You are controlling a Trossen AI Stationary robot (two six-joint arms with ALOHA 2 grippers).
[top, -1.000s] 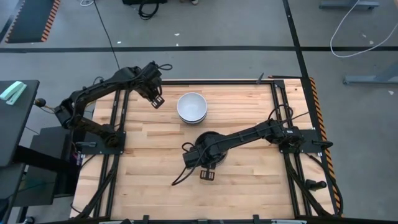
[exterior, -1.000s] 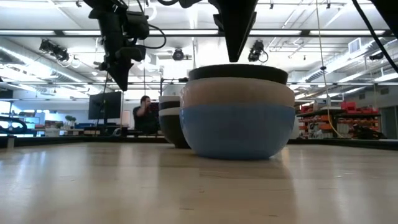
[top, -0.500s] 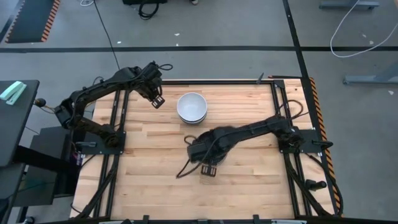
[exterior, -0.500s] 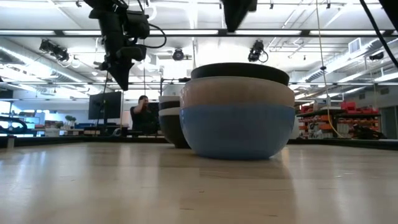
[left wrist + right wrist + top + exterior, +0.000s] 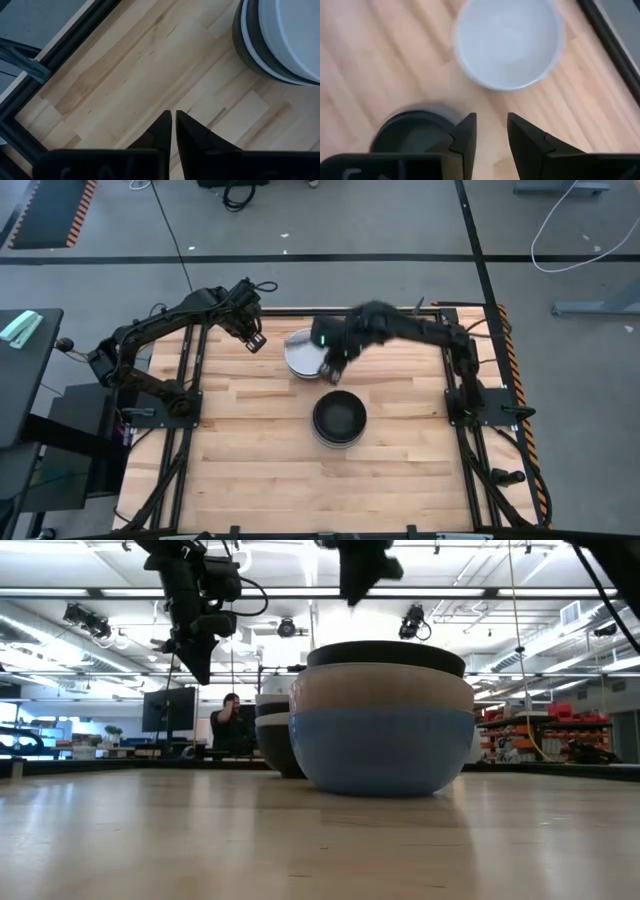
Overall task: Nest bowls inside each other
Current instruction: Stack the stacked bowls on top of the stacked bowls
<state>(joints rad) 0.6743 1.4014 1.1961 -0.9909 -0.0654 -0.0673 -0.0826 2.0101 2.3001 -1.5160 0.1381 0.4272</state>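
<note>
My right tool (image 5: 333,368) hangs over the white-topped stack (image 5: 307,352), fingers apart w/ nothing between them. Left tool (image 5: 253,340) waits beside that stack near the desk's (image 5: 240,470) far edge, fingers nearly touching, nothing held. I count 2 stacks of bowls: the far one shows a white bowl nested in a dark one; the black-topped stack (image 5: 339,419) mid-desk is black inside, then a pale band, blue at the bottom (image 5: 385,750).
</note>
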